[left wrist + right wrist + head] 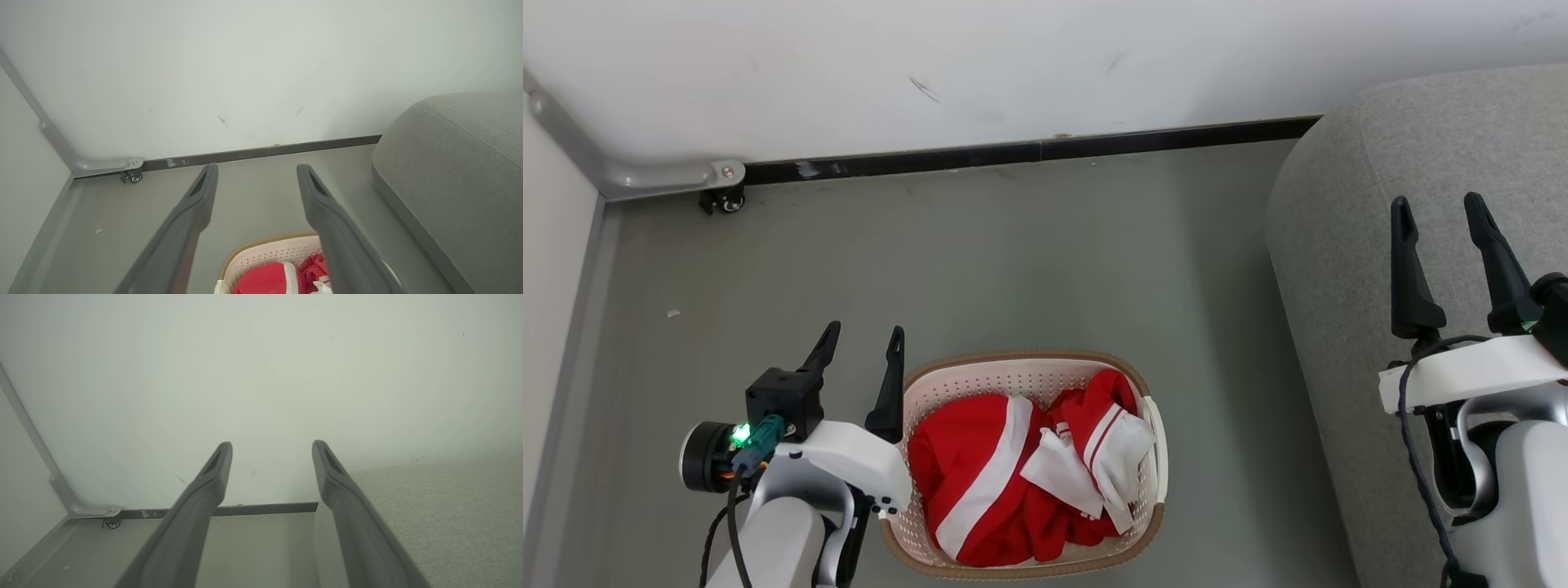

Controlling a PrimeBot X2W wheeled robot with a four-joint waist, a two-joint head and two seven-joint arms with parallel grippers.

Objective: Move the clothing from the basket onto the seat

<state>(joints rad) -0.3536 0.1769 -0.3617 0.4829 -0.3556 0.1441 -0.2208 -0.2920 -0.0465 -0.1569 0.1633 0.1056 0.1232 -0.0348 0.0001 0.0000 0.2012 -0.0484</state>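
Big pale wall (1013, 65) across the back, a dark skirting strip (1029, 151) running along its foot, and the grey-green floor (1013, 261) spreading out below it. On the right the seat (1347, 269) comes in, that grey upholstered sofa, its rounded edge bulging toward the middle.

Down on the floor, low and central in the head view, stands the basket (1013, 377), cream with a brown rim and rows of little holes. A strip of floor lies between it and the seat. And there's the clothing (980, 465), all of it heaped inside the basket: bright red folds, a broad white stripe, and a white piece bunched toward the basket's right side.

Now the left gripper (865, 328): it sits just beside the basket's left rim, fingers spread apart, nothing between them. In its wrist view the basket's far rim peeks up between those fingers. The right gripper (1436, 198) hangs over the seat's edge, also wide apart and empty.

Smallest of all, a little caster (727, 200) sits at the wall's foot, far left, under a grey metal bracket (670, 173).
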